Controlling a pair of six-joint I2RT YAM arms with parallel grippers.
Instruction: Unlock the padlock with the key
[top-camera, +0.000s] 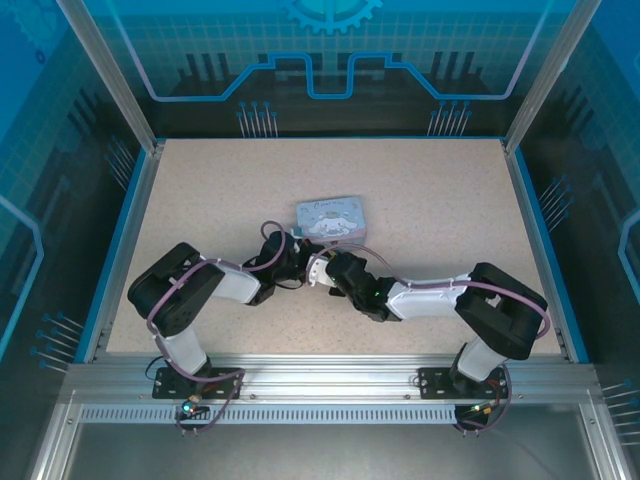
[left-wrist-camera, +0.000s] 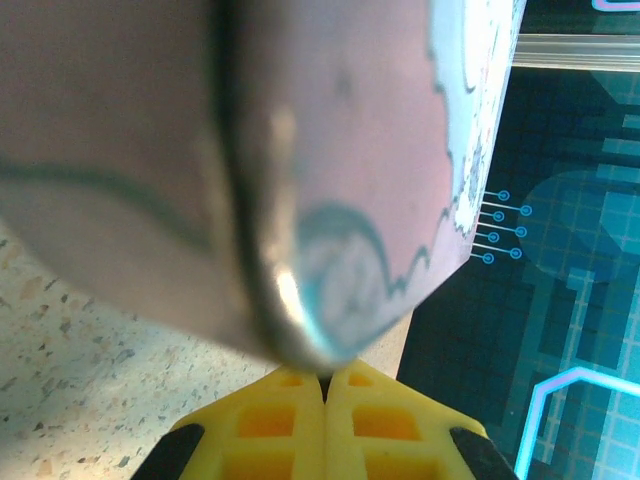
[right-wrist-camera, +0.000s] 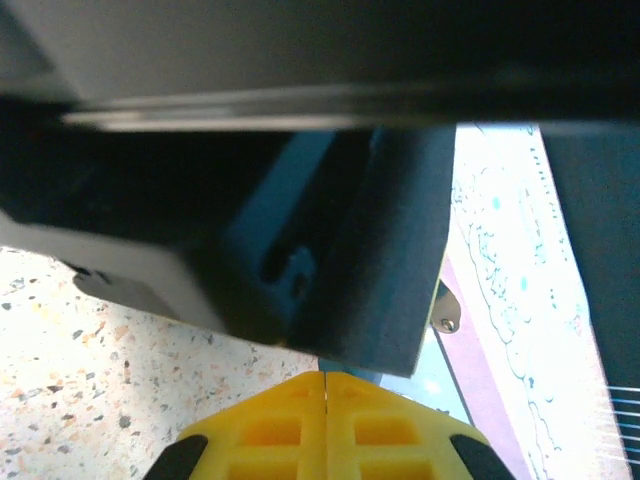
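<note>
**Crowded Grippers, Blurred Close-Ups**

From above, the left gripper (top-camera: 292, 258) and right gripper (top-camera: 330, 270) crowd together just near of the tin (top-camera: 330, 218). The spot between them is too small and dark to tell what lies there. In the left wrist view the tin is a blur, cut off by the top and left edges. In the right wrist view a dark, unfocused housing (right-wrist-camera: 250, 200) covers the upper half, and the tin runs off the bottom edge. The bottom edge crops each pair of yellow fingers (left-wrist-camera: 280, 425).
</note>
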